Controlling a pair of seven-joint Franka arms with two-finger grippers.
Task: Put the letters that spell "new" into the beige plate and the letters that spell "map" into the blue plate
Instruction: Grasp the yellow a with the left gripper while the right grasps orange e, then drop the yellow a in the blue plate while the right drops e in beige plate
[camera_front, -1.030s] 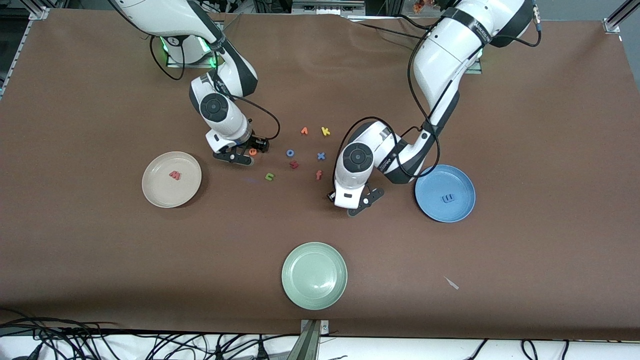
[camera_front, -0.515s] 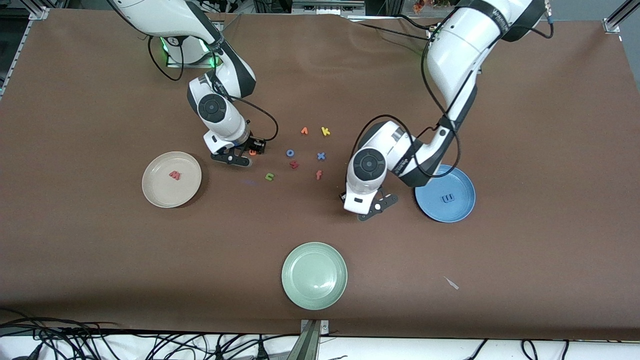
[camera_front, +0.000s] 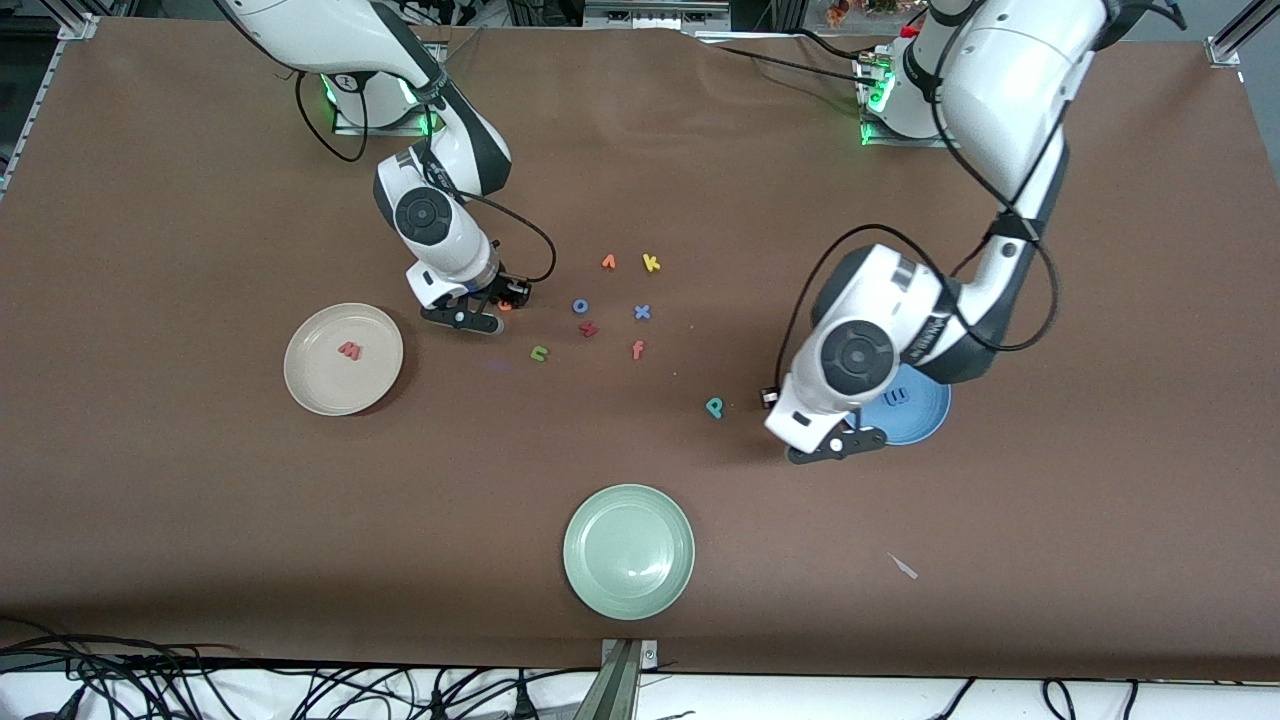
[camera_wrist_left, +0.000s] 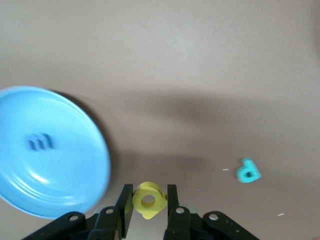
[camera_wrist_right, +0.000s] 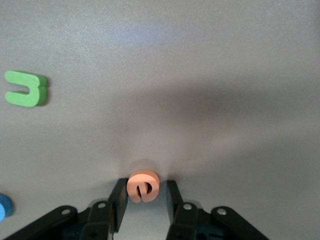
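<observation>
The orange e (camera_wrist_right: 141, 185) lies on the table between the fingers of my right gripper (camera_wrist_right: 145, 187). It touches one finger, and a small gap is left at the other. In the front view this gripper (camera_front: 492, 308) is down at the table beside the beige plate (camera_front: 320, 385), which holds the pinkish-red w (camera_front: 349, 350). The green n (camera_front: 540, 352) lies close by. My left gripper (camera_wrist_left: 148, 192) is shut on the yellow a (camera_wrist_left: 148, 201) and hangs over the table at the rim of the blue plate (camera_wrist_left: 75, 190). The violet-blue m (camera_wrist_left: 40, 142) lies in that plate. The teal p (camera_front: 715, 407) rests on the table.
Loose letters lie mid-table: an orange v (camera_front: 609, 262), a yellow k (camera_front: 651, 263), a blue o (camera_front: 581, 306), a dark red letter (camera_front: 589, 328), a blue x (camera_front: 642, 312) and an orange-red f (camera_front: 637, 349). A pale green plate (camera_front: 628, 550) sits nearest the front camera.
My left arm has risen and swung toward the blue plate with the yellow a, uncovering the teal p. My right gripper's fingers have narrowed around the orange e.
</observation>
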